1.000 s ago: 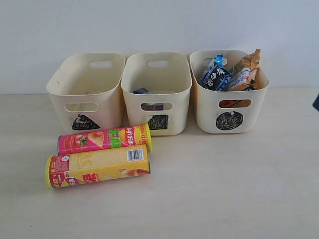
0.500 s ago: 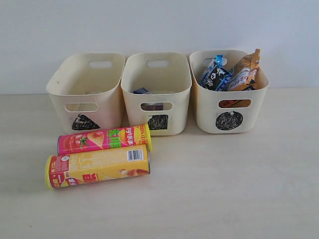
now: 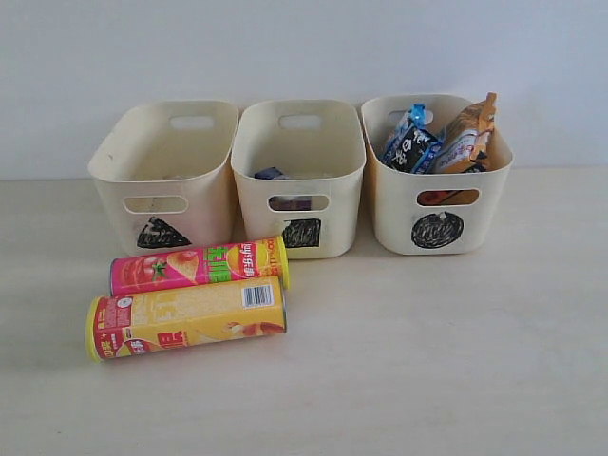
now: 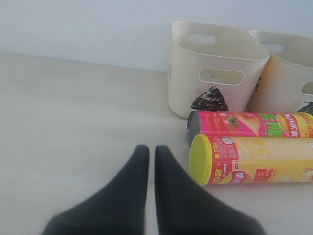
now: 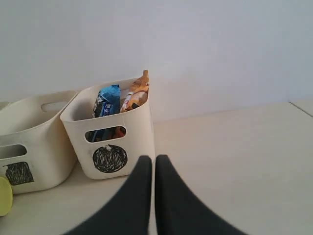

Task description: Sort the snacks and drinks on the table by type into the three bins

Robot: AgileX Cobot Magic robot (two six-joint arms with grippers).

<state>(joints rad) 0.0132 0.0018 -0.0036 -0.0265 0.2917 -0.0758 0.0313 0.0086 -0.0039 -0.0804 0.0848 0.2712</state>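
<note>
The likeliest trouble lies with the two round chip tubes. The pink canister and the yellow canister lie on their sides on the table, touching along their length, just in front of the left bin and the middle bin. A grasp on one could nudge the other into a roll, and a smooth cylinder pinched off-centre could tip or slip from the fingers. Each canister looks longer than a bin is deep, so it may catch on a rim or lean out unless lowered end first. The left gripper sits near the yellow canister's lid end, apart from it, jaws pressed together and holding nothing, so it must open before any pick. The right gripper is likewise closed and empty, facing the right bin, where the blue-black packet and the orange packet stand. A dark carton shows inside the middle bin, while no contents show in the left bin. Nothing blocks the canisters except each other and the bin fronts close behind.
</note>
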